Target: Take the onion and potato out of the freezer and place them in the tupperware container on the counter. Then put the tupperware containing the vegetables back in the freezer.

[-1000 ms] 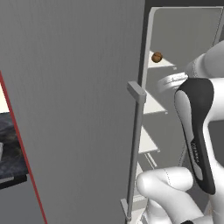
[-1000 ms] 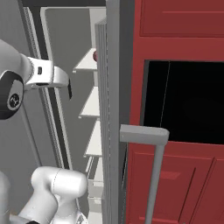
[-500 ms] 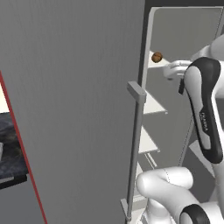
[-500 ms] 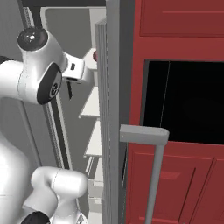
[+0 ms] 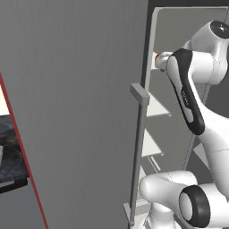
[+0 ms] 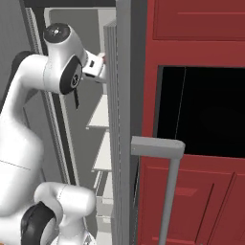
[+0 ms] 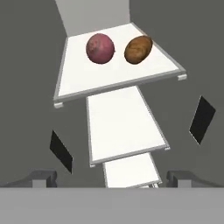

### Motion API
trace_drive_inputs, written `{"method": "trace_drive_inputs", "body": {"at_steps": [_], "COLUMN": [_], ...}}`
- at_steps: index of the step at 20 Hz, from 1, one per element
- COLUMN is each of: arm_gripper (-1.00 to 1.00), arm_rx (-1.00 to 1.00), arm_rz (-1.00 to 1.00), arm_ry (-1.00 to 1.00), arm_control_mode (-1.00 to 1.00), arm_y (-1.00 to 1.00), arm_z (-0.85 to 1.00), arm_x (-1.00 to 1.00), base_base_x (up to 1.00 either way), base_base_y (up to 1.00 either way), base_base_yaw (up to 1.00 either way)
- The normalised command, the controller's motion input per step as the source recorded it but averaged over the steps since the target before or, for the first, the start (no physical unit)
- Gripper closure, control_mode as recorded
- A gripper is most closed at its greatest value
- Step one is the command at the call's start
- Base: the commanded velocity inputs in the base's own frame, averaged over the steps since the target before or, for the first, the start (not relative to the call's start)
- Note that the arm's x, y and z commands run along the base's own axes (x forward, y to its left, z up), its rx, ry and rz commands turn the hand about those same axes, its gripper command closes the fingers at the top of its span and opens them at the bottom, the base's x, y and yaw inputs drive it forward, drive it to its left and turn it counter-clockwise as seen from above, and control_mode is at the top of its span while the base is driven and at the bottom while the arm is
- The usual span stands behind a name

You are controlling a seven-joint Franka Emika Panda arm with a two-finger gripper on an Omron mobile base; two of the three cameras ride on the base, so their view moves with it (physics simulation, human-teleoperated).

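Hovering claw (image 7: 124,135) spread wide, holding nothing; onion (image 7: 100,48) beside potato (image 7: 138,49) on top freezer shelf (image 7: 83,78).

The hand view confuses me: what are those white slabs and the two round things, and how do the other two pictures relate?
That picture comes from a camera on the robot's hand, looking into the open freezer. The white slabs are its shelves. On the top one lie a reddish onion and a brown potato, side by side. The gripper is open and holds nothing; its dark fingertips show at the bottom. The other two pictures come from cameras on the base, behind the white arm, to its left and right. The big grey panel is the closed fridge door beside the freezer; the red fronts are cabinets.
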Motion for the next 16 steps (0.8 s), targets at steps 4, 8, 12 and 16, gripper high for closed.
{"method": "trace_drive_inputs", "body": {"at_steps": [4, 8, 12, 16], "arm_gripper": [-1.0, -1.0, -1.0, -1.0], "arm_rx": [0.0, 0.0, 0.0, 0.0], "arm_rz": [-0.07, 0.0, 0.03, 0.07], "arm_ry": [0.12, 0.06, 0.06, 0.06], "arm_control_mode": [-1.0, -1.0, -1.0, -1.0], "arm_y": [-0.2, -0.28, -0.32, -0.36], "arm_z": [0.0, 0.0, -0.01, -0.03], "arm_x": [0.87, 0.74, 0.65, 0.63], "base_base_x": [0.0, 0.0, 0.0, 0.0], "base_base_y": [0.0, 0.0, 0.0, 0.0], "base_base_yaw": [0.0, 0.0, 0.0, 0.0]}}
